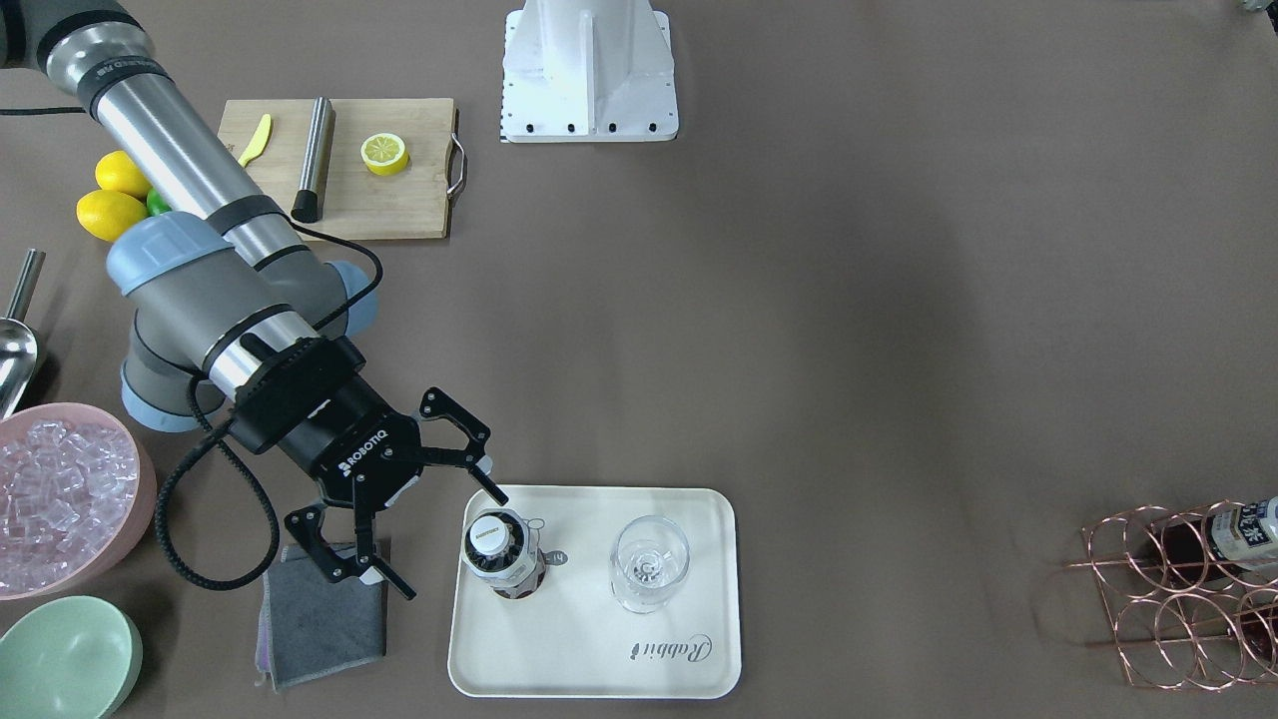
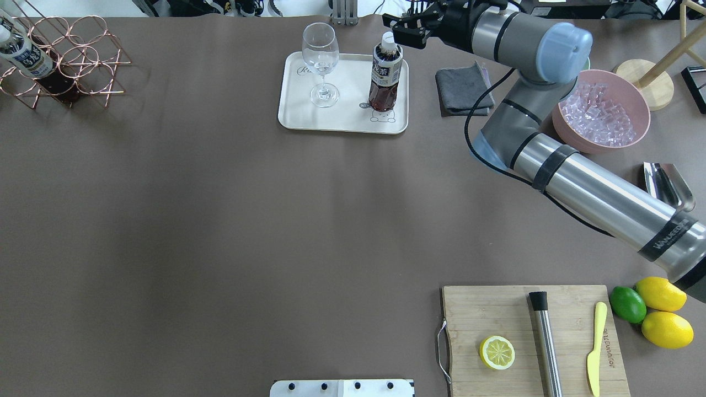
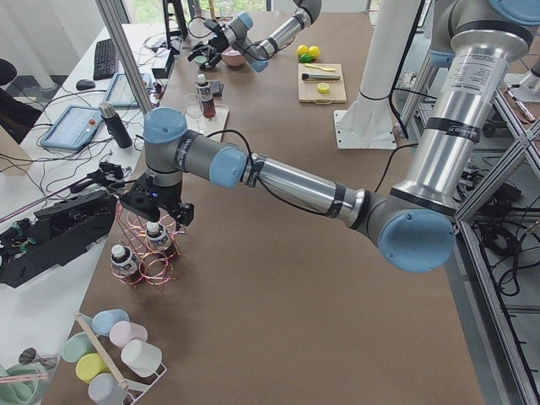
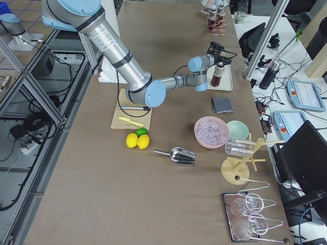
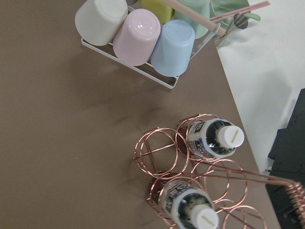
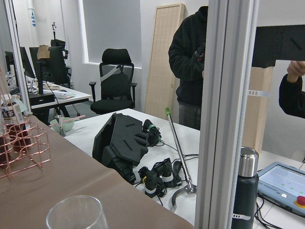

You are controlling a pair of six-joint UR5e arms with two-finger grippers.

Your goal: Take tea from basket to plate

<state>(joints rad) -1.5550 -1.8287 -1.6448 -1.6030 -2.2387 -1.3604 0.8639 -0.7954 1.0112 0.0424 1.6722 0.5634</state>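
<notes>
your cream rectangular bear-print tray (image 1: 599,669) sits at the counter's (image 1: 899,350) operator-side edge, with the small clear bottle of dark tea (image 1: 504,554) upright on it beside a clear wine glass (image 1: 649,564). the right pincer (image 1: 451,544) hangs just beside the bottle, jaws spread apart. the left pincer (image 3: 160,218) hovers over the rose-gold wire basket (image 1: 1178,599) at the counter's corner; apart or together, you cannot tell.

We are seeing the brown table (image 1: 899,350) bearing the plate (image 1: 589,649) just beside the right gripper (image 1: 454,546), a grey cloth (image 1: 324,624) near that gripper, and the basket (image 1: 1183,599) well apart from it.
</notes>
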